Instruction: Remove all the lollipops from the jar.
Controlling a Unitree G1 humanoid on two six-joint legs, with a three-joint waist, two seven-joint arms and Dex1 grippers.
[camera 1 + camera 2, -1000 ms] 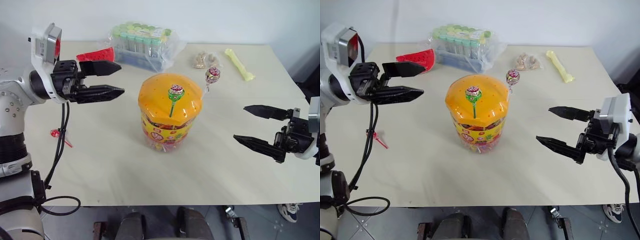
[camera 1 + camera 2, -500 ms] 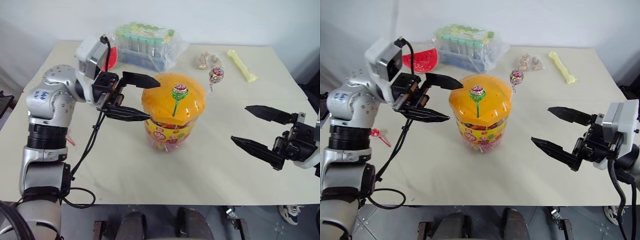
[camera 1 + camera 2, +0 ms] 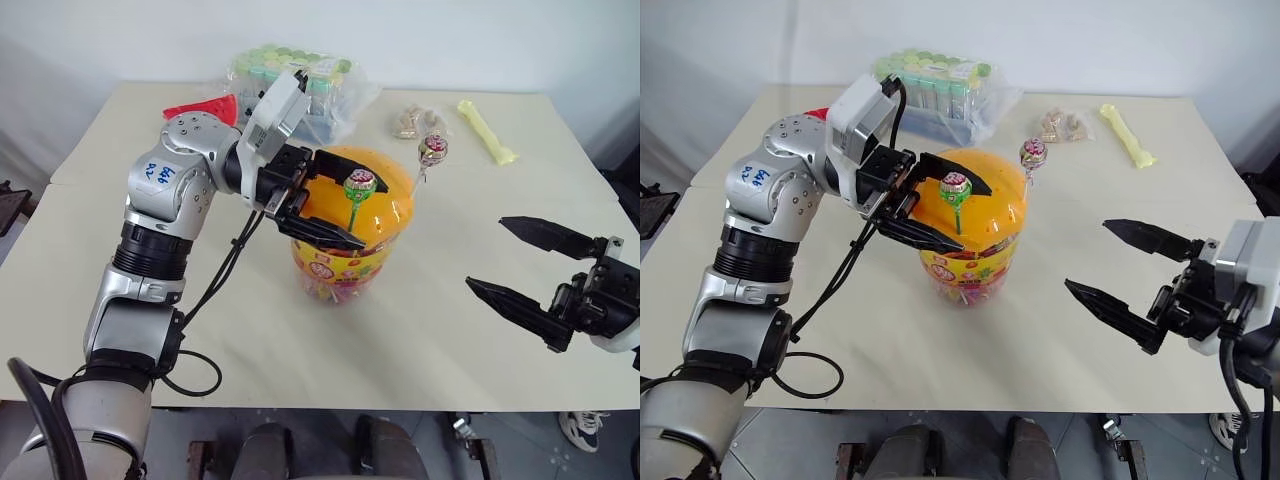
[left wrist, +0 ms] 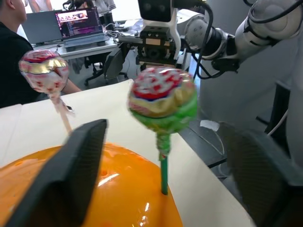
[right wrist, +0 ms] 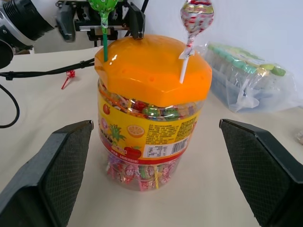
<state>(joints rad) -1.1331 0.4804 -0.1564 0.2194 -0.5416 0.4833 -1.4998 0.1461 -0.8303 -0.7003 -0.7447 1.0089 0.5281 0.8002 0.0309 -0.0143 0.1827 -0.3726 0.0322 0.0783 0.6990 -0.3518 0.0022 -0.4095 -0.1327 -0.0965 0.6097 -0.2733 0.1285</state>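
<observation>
- A small red wrapped lollipop on a red stick (image 5: 69, 75) lies flat on the cream tabletop (image 3: 250, 350), well apart from the jar on the robot's left; judged by how it lies, it is already out.
- The left gripper (image 3: 340, 210), two black fingers, reaches over the jar's lid with its fingers parted either side of the green lollipop; in the left wrist view the candy stands in the gap and touches neither finger, so nothing is held.
- The green-wrapped round lollipop on a thin green stick (image 3: 359, 185) stands upright, its stick pushed into a hole in the lid. It looks light; the crinkly wrapper may be slippery and the thin stick may bend, so a hold just under the head seems best.
- The wide clear plastic jar with a yellow-red printed label and an orange domed lid (image 3: 345, 265) stands upright mid-table. Through its wall, many wrapped sweets show packed inside.
- A pink-and-white wrapped lollipop on a white stick (image 3: 432, 150) stands in the lid's far right edge, leaning slightly.
- The right gripper (image 3: 525, 270) hovers well to the jar's right, fingers spread wide and empty.
</observation>
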